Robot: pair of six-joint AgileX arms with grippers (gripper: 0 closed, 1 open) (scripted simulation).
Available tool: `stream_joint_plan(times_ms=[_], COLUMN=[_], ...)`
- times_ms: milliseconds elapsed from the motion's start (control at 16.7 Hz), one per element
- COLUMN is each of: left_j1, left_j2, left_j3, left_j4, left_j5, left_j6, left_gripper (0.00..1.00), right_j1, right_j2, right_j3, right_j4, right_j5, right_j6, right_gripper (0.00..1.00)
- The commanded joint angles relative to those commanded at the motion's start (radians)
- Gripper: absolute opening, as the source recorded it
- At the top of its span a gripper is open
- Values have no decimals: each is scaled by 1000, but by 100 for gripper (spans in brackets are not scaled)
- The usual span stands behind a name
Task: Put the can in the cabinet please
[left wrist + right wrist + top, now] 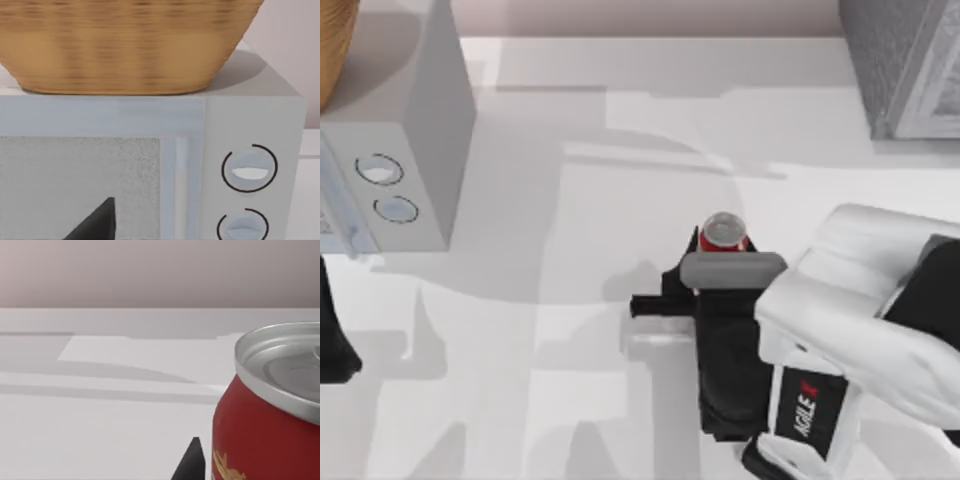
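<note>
Our right gripper (720, 262) sits at the can (724, 232) mid-table, well short of the cabinet (905, 62) at far right, but we cannot tell whether it is pinching, so an off-centre grab could tip the can.

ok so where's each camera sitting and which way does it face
Top view: above the table, looking down; shows the right arm with its right gripper at the can, and the cabinet at the far right.
Left wrist view: on the left arm, facing the pale box with dials under a basket; a dark fingertip shows.
Right wrist view: on the right arm, close on the can.
Shared: the can, and the dial box.
</note>
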Motion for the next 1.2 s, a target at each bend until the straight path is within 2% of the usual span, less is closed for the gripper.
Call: stream_joint_plan(times_ms=[60,120,720,1200], left_j1=[0,0,0,0], left_j2=[0,0,0,0], left_j3=[0,0,0,0], left_j4=[0,0,0,0], left_j5=[0,0,0,0], left_j6=[0,0,0,0], left_gripper=[100,100,100,100], right_j1=[0,0,2,2], right_j2=[0,0,-10,-216], right_j3=[0,0,-1,-16], right_j4=[0,0,-10,-203], right_j5=[0,0,-1,-9], right_j6=[0,0,2,2], right_gripper=[2,0,0,0])
